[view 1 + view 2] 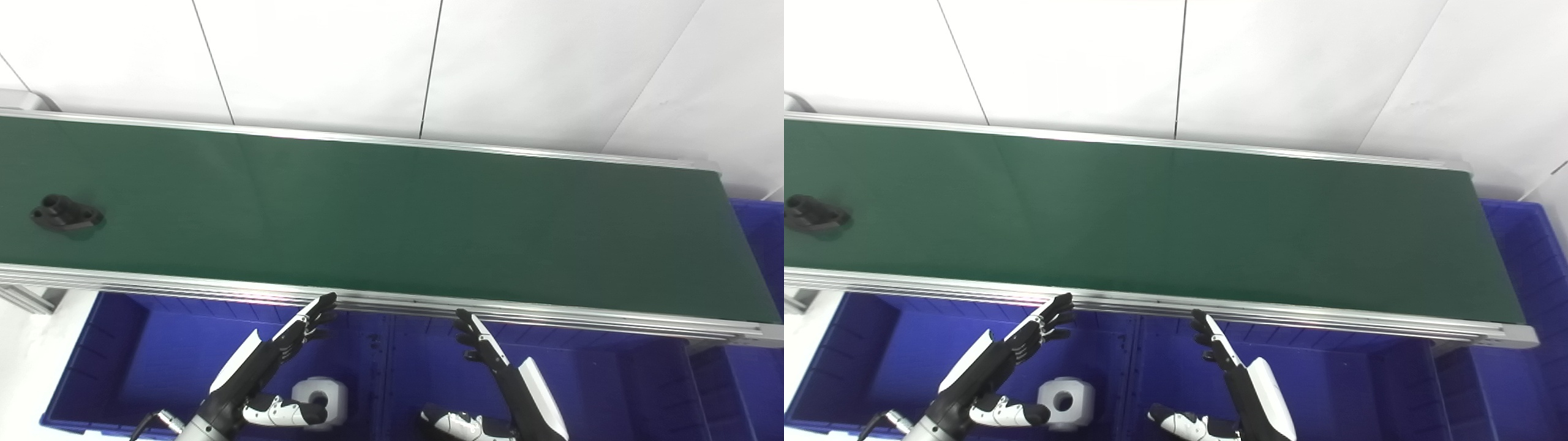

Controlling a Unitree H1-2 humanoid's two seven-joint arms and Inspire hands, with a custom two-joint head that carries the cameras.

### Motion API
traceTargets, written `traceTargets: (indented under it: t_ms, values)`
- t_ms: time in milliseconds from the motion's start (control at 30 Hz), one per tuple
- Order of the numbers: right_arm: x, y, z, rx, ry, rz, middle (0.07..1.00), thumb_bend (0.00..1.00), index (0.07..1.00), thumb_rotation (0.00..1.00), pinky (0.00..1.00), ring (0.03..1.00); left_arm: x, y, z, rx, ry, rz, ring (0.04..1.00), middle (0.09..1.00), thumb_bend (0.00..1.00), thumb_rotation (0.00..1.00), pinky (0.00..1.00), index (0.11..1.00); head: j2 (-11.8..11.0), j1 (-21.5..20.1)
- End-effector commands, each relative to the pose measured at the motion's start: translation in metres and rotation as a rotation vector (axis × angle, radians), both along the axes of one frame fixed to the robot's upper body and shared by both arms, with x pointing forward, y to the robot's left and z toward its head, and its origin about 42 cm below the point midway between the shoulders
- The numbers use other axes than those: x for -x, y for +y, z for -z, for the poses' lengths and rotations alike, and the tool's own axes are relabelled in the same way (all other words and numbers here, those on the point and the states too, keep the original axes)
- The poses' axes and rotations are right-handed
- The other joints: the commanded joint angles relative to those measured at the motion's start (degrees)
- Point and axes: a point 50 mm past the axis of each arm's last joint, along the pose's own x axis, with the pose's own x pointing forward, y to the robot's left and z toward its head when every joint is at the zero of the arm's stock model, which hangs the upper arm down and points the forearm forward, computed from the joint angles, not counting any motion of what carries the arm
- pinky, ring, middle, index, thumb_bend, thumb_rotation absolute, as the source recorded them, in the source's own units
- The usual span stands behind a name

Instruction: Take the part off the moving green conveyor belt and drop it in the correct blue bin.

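- My left hand (288, 346) is flat and open over the blue bin (92, 367), holding nothing.
- My right hand (490, 355) is open and empty too.
- The black part (66, 214) sits far left on the green belt (392, 220).
- A white block (320, 398) lies in the bin.

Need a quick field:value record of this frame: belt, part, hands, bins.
belt: green conveyor belt running across the view, bare but for one part
part: dark part lying at the belt's far left, untouched
left hand: left hand open, raised at the belt's near rail, holding nothing
right hand: right hand open, raised at the near rail, holding nothing
bins: blue bin below the near rail holds a white block; second blue bin beside it; another blue bin at the belt's right end
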Motion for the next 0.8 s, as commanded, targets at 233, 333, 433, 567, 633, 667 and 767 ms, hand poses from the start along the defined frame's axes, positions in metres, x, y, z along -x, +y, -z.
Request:
traceTargets:
  t_ms: [233,333,433,567,633,667,767]
  values:
    - [0.000,-0.001,-0.005,-0.018,-0.025,0.007,0.905,0.75,0.957,0.40,0.78,0.862,-0.001,-0.001,-0.004,0.007,-0.049,0.008,0.914,0.963,0.72,0.61,0.85,0.969,-2.54,6.95]
    - [0.003,-0.005,-0.003,-0.021,-0.024,0.006,0.909,0.74,0.961,0.39,0.76,0.853,0.002,-0.005,-0.001,-0.002,-0.045,0.010,0.899,0.954,0.75,0.63,0.82,0.965,-3.97,10.16]
    - [0.005,-0.010,0.002,-0.029,-0.029,0.007,0.911,0.73,0.965,0.36,0.77,0.860,0.004,-0.010,0.003,-0.002,-0.033,0.014,0.925,0.965,0.77,0.62,0.86,0.962,-6.89,15.45]
    - [0.007,-0.018,0.010,-0.031,-0.029,0.006,0.917,0.71,0.968,0.33,0.79,0.875,0.006,-0.018,0.009,0.002,-0.018,0.028,0.928,0.969,0.78,0.61,0.87,0.964,-9.34,18.46]
    - [0.007,-0.019,0.012,-0.034,-0.021,0.008,0.927,0.71,0.974,0.33,0.82,0.891,0.006,-0.020,0.010,0.011,-0.016,0.033,0.928,0.971,0.77,0.58,0.87,0.966,-9.71,18.72]
    - [0.008,-0.019,0.012,-0.038,-0.017,0.009,0.933,0.71,0.977,0.33,0.83,0.900,0.005,-0.021,0.011,0.013,-0.015,0.034,0.925,0.969,0.77,0.57,0.86,0.967,-9.75,18.73]
    - [0.007,-0.019,0.013,-0.039,-0.013,0.011,0.942,0.70,0.978,0.31,0.83,0.903,0.005,-0.021,0.012,0.015,-0.012,0.031,0.914,0.965,0.78,0.56,0.84,0.970,-9.83,18.54]
